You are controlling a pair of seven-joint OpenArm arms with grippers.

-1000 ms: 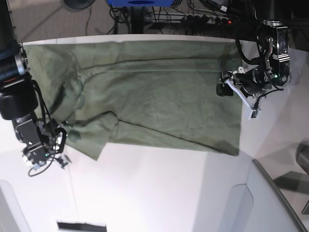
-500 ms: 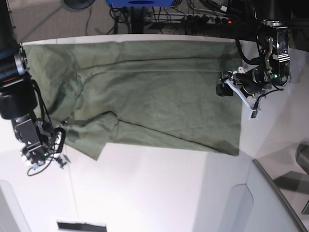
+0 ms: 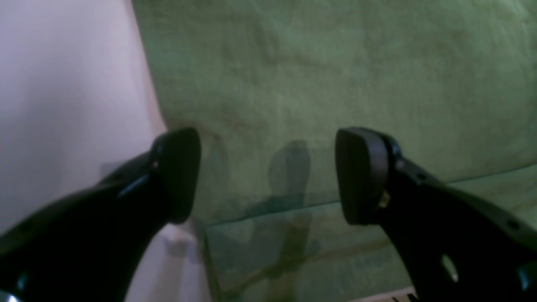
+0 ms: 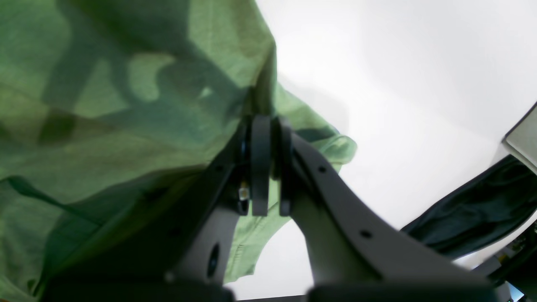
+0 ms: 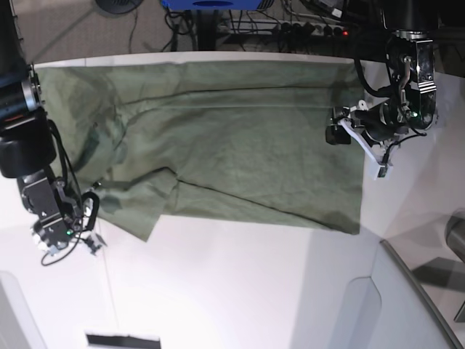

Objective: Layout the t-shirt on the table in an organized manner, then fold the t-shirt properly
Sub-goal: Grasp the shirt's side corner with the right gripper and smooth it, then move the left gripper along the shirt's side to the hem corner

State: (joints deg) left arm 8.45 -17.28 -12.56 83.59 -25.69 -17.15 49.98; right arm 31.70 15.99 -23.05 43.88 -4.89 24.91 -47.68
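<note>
The olive-green t-shirt [image 5: 218, 138] lies spread across the far half of the white table [image 5: 240, 283], with a fold hanging over its near left part. In the base view my right gripper [image 5: 92, 201] sits at the shirt's near left edge. The right wrist view shows that gripper [image 4: 265, 122] shut on a pinch of the t-shirt [image 4: 126, 105], whose cloth runs up from between the pads. My left gripper [image 5: 361, 135] hovers at the shirt's right edge. Seen from the left wrist, this gripper [image 3: 268, 176] is open, with the t-shirt [image 3: 335, 63] and bare table [image 3: 63, 84] below it.
A grey angled panel [image 5: 407, 291] rises at the near right corner. Cables and a power strip [image 5: 305, 27] lie on the floor beyond the table's far edge. A dark strip [image 5: 122, 339] sits at the near edge. Dark cloth-like material [image 4: 470, 214] shows at the right of the right wrist view.
My right gripper has closed on the shirt's near left edge, and the cloth there has shifted slightly. The left arm and the rest of the shirt have not moved.
</note>
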